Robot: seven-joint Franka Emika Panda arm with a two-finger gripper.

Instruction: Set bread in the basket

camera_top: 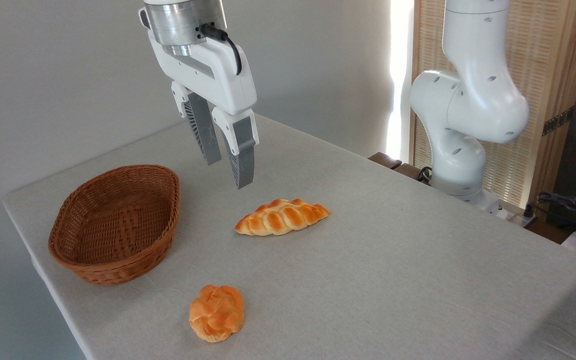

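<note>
A grey wall backs a table [393, 280] covered in pale grey cloth; its near and right edges are cut off by the frame. The arm [468, 100] stands at the right rear, its top cropped and its base partly hidden behind the table edge. A slatted screen [543, 150] stands behind it, and cables [568, 202] at far right are hard to make out.

The basket [115, 225] sits at the left end of the table, empty, long axis running from near left to far right. The gripper [228, 172] hangs above the table between basket and bread, fingers apart, holding nothing; its mount is cut off at the top.

The bread [283, 216] lies flat near the table centre, well apart from the basket. Its long axis runs left to right, the right end slightly farther back. The bun [216, 313] rests near the front edge, below both.
</note>
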